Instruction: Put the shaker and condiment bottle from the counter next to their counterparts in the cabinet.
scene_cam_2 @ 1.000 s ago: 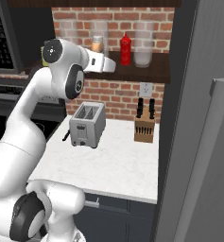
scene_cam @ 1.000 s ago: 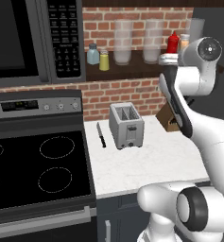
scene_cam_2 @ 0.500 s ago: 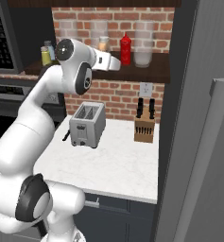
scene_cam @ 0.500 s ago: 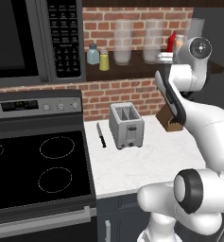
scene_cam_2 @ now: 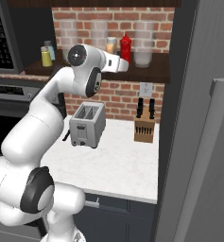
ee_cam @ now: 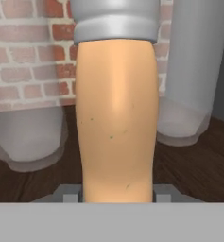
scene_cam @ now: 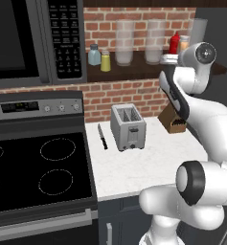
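Condiment bottle (ee_cam: 117,118) upright between end effector (ee_cam: 117,194) fingertips, base hidden

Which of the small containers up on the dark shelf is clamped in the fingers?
The orange-tan bottle with the pale cap, beside the red squeeze bottle. The blue-grey shaker and yellow-green shaker stand free.

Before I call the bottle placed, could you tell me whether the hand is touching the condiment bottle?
Touching: the hand view shows the hand with a finger tight against each side of the condiment bottle.
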